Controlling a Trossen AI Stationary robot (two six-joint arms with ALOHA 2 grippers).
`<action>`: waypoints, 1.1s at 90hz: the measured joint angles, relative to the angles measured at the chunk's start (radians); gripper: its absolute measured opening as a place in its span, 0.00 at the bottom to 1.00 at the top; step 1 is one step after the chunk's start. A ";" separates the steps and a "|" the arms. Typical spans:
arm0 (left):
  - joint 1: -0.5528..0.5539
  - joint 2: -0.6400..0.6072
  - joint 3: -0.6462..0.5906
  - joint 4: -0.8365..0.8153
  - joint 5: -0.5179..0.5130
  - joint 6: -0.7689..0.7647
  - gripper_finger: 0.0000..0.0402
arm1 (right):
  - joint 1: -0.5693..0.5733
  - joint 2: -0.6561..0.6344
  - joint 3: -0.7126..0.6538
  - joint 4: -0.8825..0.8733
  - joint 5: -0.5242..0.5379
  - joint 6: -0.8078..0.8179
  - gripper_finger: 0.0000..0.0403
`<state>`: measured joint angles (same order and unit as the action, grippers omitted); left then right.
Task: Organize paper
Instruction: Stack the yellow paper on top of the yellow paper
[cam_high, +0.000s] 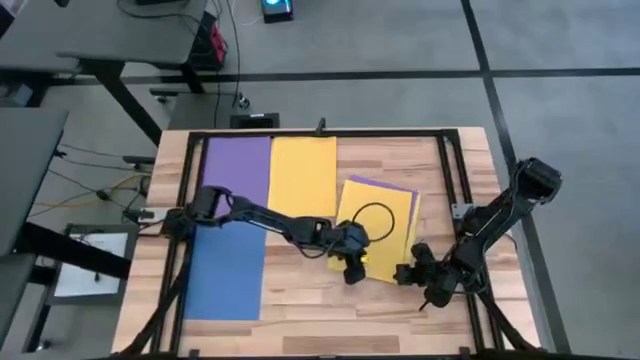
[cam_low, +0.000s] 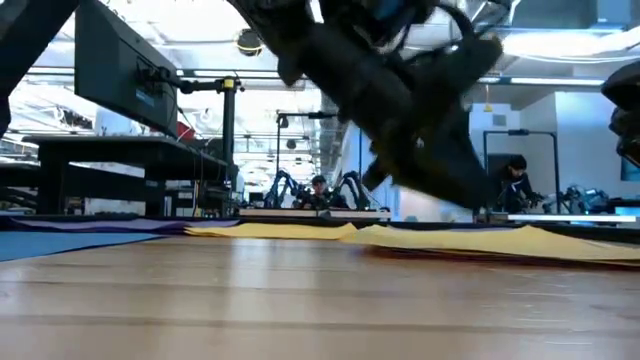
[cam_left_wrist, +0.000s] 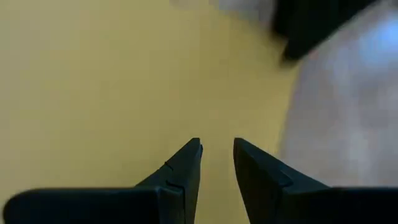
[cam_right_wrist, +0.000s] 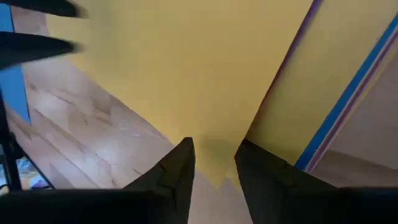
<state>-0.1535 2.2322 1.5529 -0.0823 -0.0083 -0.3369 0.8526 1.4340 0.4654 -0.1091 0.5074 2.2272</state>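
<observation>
Nearest the front edge of the pale wooden plank table (cam_high: 300, 300), on its left half, lies a blue rectangular paper sheet (cam_high: 226, 272), flat and lengthwise toward the back.

A little farther in, right of centre, both arms meet at a loose stack of paper. The right gripper (cam_high: 405, 274) sits at the stack's front right corner; in the right wrist view its jaws stand a little apart on either side of the corner of the top yellow sheet (cam_right_wrist: 186, 74), not clamped on it. Under that sheet the same view shows edges of purple and blue paper, and another yellow layer (cam_right_wrist: 323, 68).

The left gripper (cam_high: 352, 270) reaches across from the left side and hangs over the front left part of the same yellow top sheet (cam_high: 378, 215). In the left wrist view its jaws (cam_left_wrist: 217, 162) are slightly parted, with only yellow paper beneath them; whether they touch it I cannot tell. A purple paper edge (cam_high: 412, 205) peeks out along the stack's right and back sides. A thin black cable loop (cam_high: 372, 219) arcs above the stack.

Farther back, side by side and touching, a purple rectangular sheet (cam_high: 238, 165) lies on the left and a second single yellow sheet (cam_high: 303, 175) on its right, both against the black metal frame (cam_high: 330, 133) at the table's far edge.
</observation>
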 joint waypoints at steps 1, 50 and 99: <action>0.000 0.000 -0.001 -0.007 0.005 0.004 0.20 | -0.001 0.001 0.000 0.001 0.000 0.000 0.27; -0.018 -0.006 -0.039 0.044 0.025 0.183 0.20 | -0.066 0.013 -0.002 0.049 0.040 -0.026 0.27; -0.016 -0.006 -0.065 0.100 0.084 0.249 0.20 | -0.205 0.013 -0.002 0.163 0.039 -0.155 0.27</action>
<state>-0.1696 2.2265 1.4883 0.0177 0.0754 -0.0883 0.6474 1.4467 0.4633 0.0538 0.5459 2.0720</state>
